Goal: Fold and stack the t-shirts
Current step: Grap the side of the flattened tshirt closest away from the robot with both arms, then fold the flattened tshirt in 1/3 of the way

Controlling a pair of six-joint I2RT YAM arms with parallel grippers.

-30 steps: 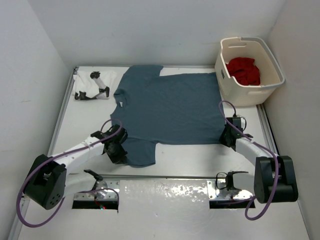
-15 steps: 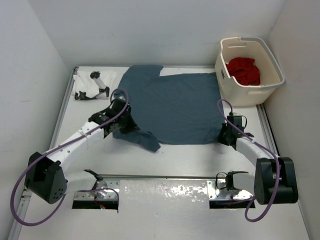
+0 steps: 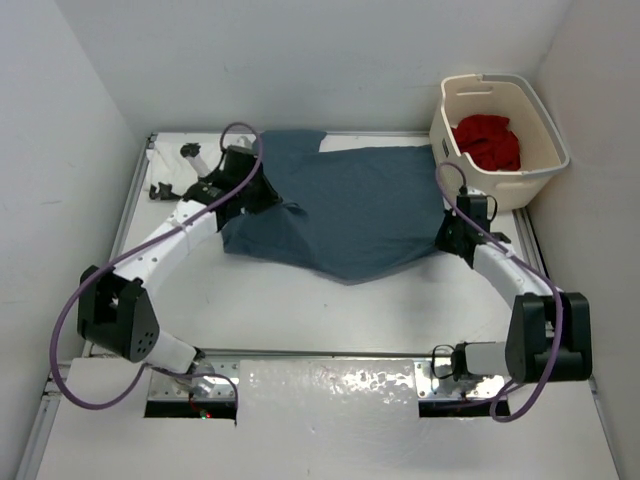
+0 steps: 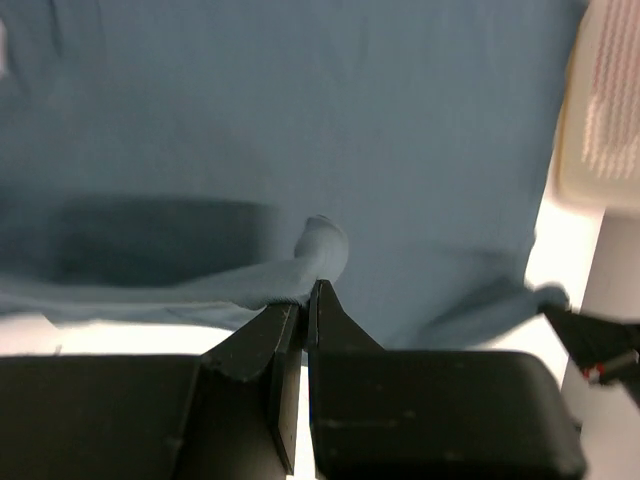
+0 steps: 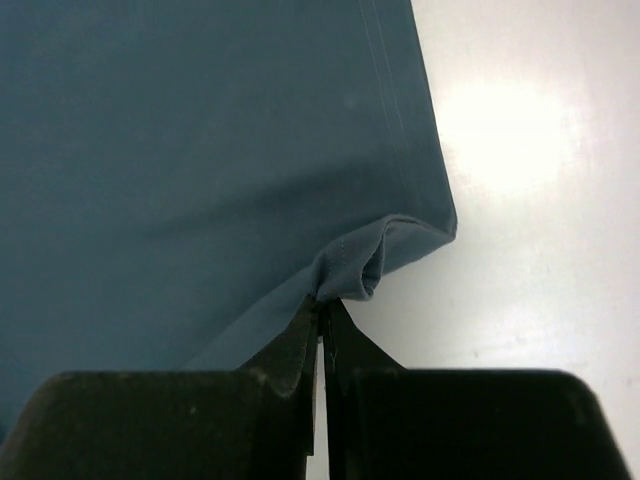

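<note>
By my judgement roughly a third is done. The white t-shirt (image 3: pixel 168 176) lies at the far-left corner of the table (image 3: pixel 300 310), apparently folded, though the left arm covers part of it. The blue-grey t-shirt (image 3: pixel 350 215) lies mid-table, partway through a fold. The left gripper (image 4: pixel 308 292) pinches its near-left edge and the right gripper (image 5: pixel 322 308) its near-right hem corner, both pressed together on cloth. The red t-shirt (image 3: pixel 488 140) sits bunched in the laundry basket (image 3: pixel 548 160) at far right, unfolded. Stacking remains.
</note>
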